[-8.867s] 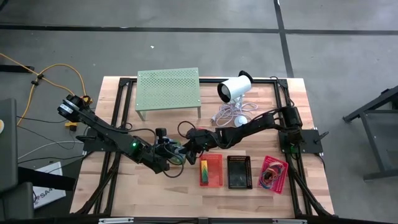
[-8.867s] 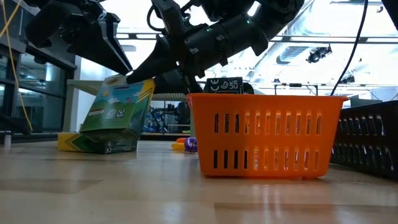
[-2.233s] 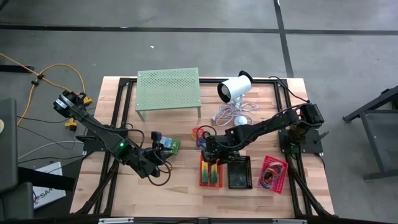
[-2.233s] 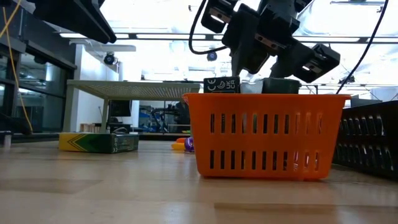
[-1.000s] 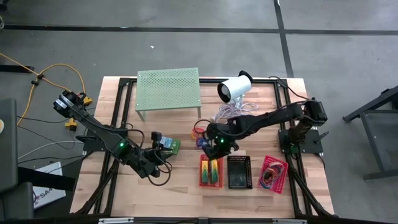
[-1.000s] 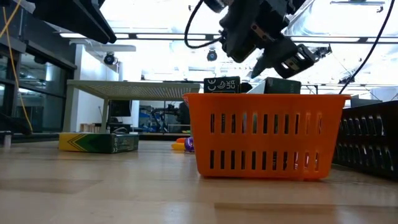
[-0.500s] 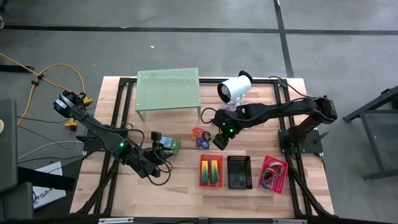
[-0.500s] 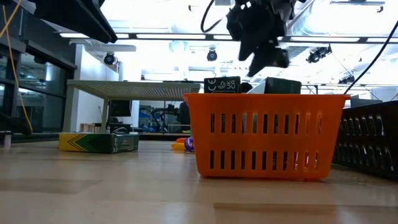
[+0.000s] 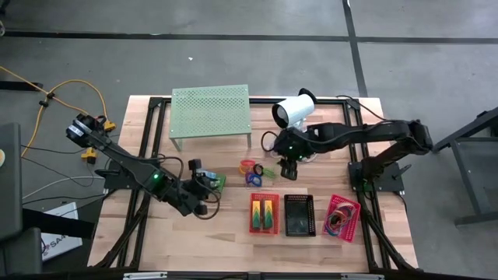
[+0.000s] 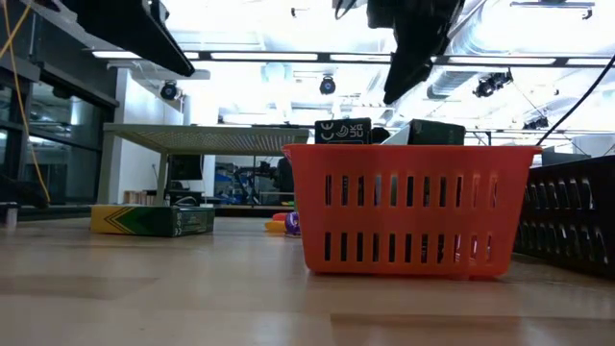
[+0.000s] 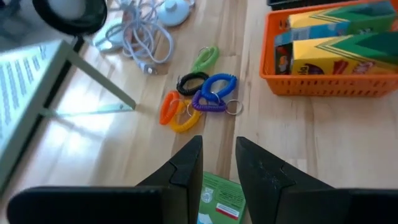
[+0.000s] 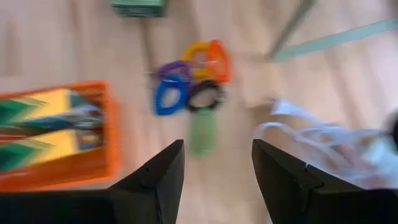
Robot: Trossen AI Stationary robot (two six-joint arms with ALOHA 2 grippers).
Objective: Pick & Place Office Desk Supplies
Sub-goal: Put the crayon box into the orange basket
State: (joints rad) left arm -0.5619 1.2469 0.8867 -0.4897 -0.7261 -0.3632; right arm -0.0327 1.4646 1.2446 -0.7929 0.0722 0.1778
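So the left gripper (image 9: 204, 185) is hanging high over the green pack (image 11: 217, 198) lying flat on the table (image 9: 156, 233), fingers (image 11: 186, 168) a bit apart with nothing between them, and the pack's end sits right below the gap. If it's about to grab that pack, I'd say drop straight down and pinch across the narrow sides so it doesn't skid on the wood. Just beyond it is the little heap of coil loops (image 9: 250, 171), orange, yellow, purple, blue, black and a green one, all tangled close, so don't sweep forward into them. Next over, the red basket (image 9: 264, 213) already has two packs (image 11: 336, 46) in it, leaving little room, so the next one should probably go in on its edge. The black basket (image 9: 299, 215) and pink basket (image 9: 342, 216) sit in the same row. The right gripper (image 9: 289, 169) is up in the air near the white cylinder device (image 9: 293, 110), fingers (image 12: 155, 180) spread and empty, clear of the baskets, so the lane from pack to red basket looks free.
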